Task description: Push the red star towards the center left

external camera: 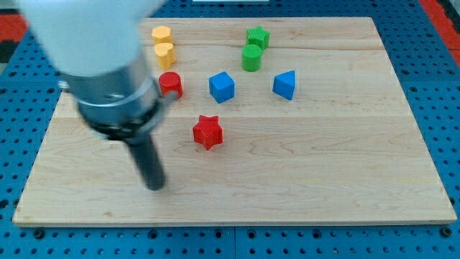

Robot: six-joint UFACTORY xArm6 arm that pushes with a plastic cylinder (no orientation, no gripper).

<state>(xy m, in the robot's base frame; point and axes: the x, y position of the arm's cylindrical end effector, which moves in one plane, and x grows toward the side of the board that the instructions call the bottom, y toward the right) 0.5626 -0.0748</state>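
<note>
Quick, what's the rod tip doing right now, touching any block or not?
My tip: no pincer, just a rod; touching nothing, down and to the view's left of the red star, with a gap between them.

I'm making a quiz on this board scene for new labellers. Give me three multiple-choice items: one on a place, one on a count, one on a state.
1. Where is my tip relative to the red star?
A. the view's lower left of it
B. the view's upper right of it
C. on top of it

2. How many blue blocks are on the board?
A. one
B. two
C. four

3. Is my tip touching the red star?
A. yes, pressed against it
B. no, bare wood lies between them
C. the star is hidden

Key:
1 A: the rod ends left of and below the star.
2 B: a blue cube and a second blue block show.
3 B: wood shows between tip and star.
</note>
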